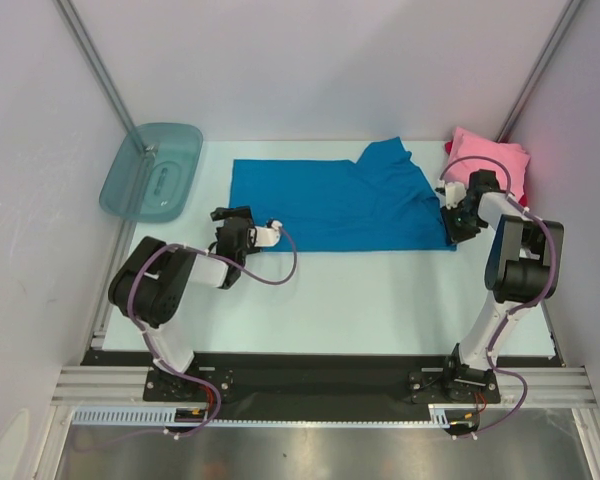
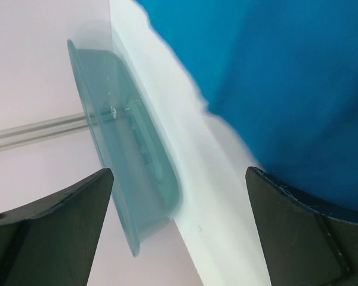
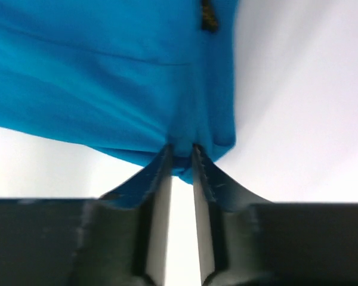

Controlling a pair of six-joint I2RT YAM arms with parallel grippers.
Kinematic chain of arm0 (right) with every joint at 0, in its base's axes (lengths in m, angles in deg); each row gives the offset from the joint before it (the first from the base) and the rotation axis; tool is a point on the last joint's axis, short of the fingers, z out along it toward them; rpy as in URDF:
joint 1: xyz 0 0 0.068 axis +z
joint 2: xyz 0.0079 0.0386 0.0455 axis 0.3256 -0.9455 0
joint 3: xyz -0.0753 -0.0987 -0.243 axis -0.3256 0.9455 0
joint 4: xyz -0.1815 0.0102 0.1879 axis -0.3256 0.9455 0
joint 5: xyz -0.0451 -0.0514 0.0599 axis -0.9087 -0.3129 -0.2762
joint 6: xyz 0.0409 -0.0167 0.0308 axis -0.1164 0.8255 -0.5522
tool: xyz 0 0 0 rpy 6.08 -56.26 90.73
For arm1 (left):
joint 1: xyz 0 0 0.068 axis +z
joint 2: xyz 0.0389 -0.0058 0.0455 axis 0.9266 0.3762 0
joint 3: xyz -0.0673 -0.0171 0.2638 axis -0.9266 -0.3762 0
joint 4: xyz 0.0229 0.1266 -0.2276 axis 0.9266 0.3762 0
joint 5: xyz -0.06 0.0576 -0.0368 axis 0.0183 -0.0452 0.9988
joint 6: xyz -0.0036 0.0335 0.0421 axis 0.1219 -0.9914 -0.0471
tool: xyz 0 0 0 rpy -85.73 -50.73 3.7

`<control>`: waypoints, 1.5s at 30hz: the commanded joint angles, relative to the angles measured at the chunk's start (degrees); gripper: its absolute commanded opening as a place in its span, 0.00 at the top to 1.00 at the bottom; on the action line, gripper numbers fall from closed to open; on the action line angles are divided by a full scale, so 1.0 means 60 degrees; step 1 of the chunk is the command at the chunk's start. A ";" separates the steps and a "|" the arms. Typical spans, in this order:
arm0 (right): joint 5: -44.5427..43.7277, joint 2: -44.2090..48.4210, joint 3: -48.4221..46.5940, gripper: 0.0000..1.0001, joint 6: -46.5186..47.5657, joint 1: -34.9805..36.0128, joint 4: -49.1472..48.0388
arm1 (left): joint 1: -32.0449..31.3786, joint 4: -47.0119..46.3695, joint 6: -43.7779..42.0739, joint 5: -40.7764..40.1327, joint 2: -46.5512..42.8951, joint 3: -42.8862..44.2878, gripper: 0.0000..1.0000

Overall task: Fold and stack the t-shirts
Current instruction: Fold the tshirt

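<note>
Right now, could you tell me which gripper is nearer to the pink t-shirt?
Right. The right gripper sits just beside the pink t-shirt, pinching the right edge of the blue t-shirt; the left gripper, open, hovers far off at that shirt's left edge.

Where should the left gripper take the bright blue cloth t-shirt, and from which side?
Probably the near-left corner of the bright blue cloth t-shirt, coming from the left: it lies flat, that straight edge is free, and the open left gripper is beside it.
</note>
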 commanded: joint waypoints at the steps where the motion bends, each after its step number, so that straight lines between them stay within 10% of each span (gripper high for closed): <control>1: -0.0986 0.0369 -0.0326 0.72 0.0469 -0.0327 0.0862 | 0.0298 0.0389 0.0075 -0.0289 -0.0859 0.0033 0.00; 12: -0.0282 0.1586 -0.1747 0.54 -0.0262 0.1134 0.1669 | 0.0577 0.2059 0.0647 -0.0363 -0.1931 0.1468 0.00; 17: -0.2195 0.1586 -0.1850 0.52 -0.0118 0.2558 0.0865 | 0.0488 0.2365 0.0236 -0.0700 -0.1579 0.2024 0.00; 25: -0.2699 -0.0111 -0.4367 0.47 -0.0863 0.2560 0.1302 | 0.0752 0.7946 0.4699 0.1201 -0.1417 0.5101 0.00; 45: -0.0403 -0.4405 -1.0465 0.58 -0.0308 0.2574 0.3647 | -0.0332 0.7552 0.2638 0.0458 0.1365 0.7342 0.00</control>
